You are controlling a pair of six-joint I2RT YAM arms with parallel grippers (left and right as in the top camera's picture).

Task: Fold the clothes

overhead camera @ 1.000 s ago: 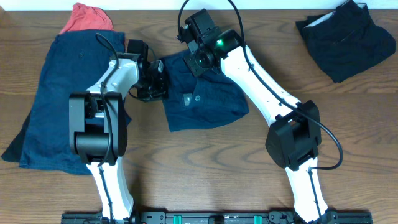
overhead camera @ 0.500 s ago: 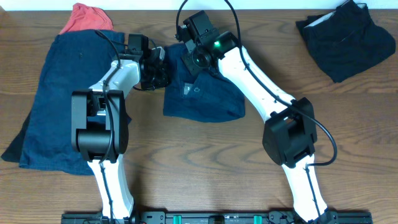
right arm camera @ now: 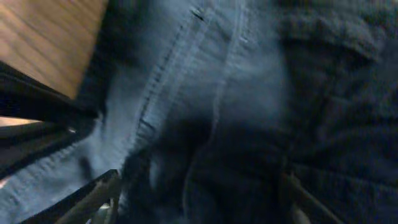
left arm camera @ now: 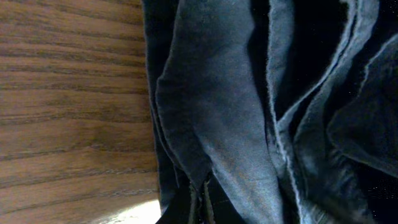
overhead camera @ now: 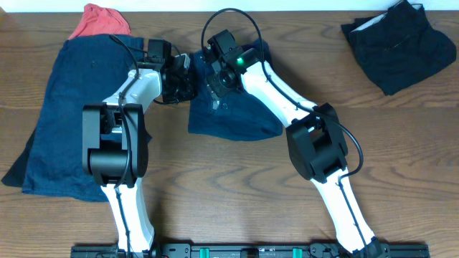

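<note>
Navy cotton gathers to a pinch inside the left gripper, which looks clamped on the left edge of the navy shorts at mid-table, probably to carry a fold across. Right gripper, fingers spread wide, moves over the cloth just beside it, seemingly to grasp it. Both arms crowd that one edge. Larger navy garment lies spread at left, red cloth at its top; folded black garment sits far right on the wooden table.
</note>
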